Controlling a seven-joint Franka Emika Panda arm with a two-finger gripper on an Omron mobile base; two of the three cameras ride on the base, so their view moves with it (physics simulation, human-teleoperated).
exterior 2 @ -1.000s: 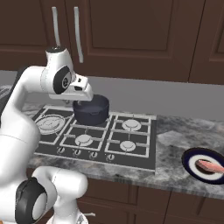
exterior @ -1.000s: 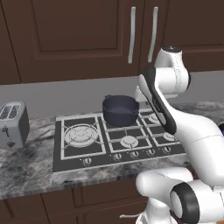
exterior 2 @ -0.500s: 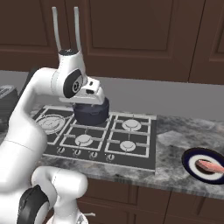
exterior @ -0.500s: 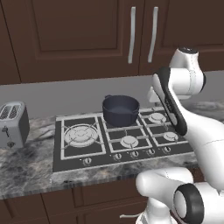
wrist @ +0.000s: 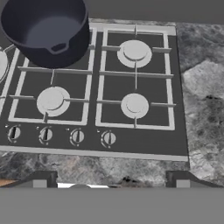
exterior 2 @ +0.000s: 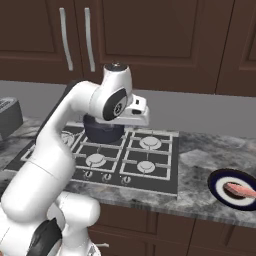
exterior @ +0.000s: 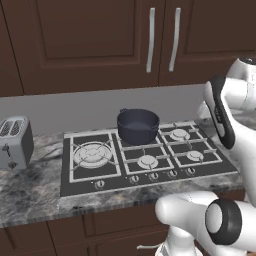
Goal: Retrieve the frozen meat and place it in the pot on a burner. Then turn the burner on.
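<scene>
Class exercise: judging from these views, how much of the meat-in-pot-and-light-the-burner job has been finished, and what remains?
Done: only the setup; the pot sits empty on a rear burner of the stove. In hand: nothing; the gripper hangs above the stove's front edge. Left: everything. The frozen meat lies on its plate on the counter, and the knobs look untouched.

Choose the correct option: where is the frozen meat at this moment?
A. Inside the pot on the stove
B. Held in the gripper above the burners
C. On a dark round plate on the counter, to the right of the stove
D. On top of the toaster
C. In the right base view the frozen meat lies on the dark plate on the counter right of the stove; the pot is empty.
</scene>
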